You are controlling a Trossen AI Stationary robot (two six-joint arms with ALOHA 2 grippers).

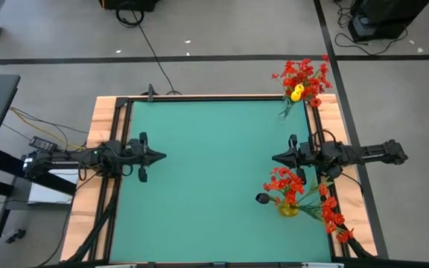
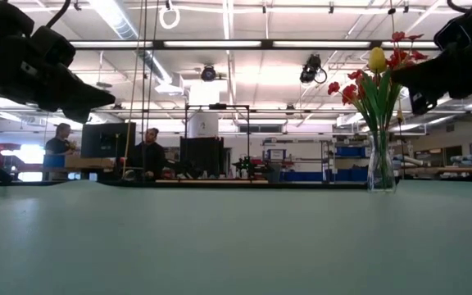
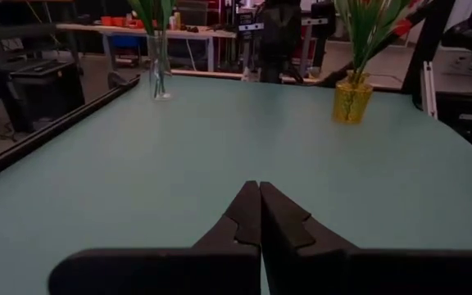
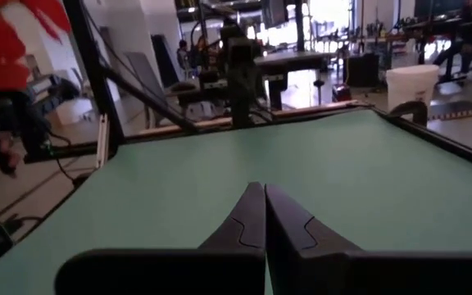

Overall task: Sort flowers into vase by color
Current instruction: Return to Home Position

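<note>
Two vases hold every flower in view, both on the right side of the table (image 1: 207, 201). The clear vase (image 1: 284, 112), at the corner that shows top right in the high view, carries red blooms (image 1: 304, 74) and the yellow flower (image 1: 297, 92). The yellow vase (image 1: 289, 209), toward the opposite edge, carries red flowers (image 1: 281, 182) and a dark head (image 1: 262, 198). The right gripper (image 1: 275, 158) hangs between them, fingers pressed together on nothing, pointing at the table's middle. Its arm runs back to the right edge through the gap between the two bunches, with the yellow vase's blooms just beside it. The left gripper (image 1: 161, 155) faces it from the left side, likewise closed and empty, well apart from both vases. Sorting looks unfinished. Any retreat of the right arm should, I judge, follow its own long axis to avoid brushing the leaning stems.
</note>
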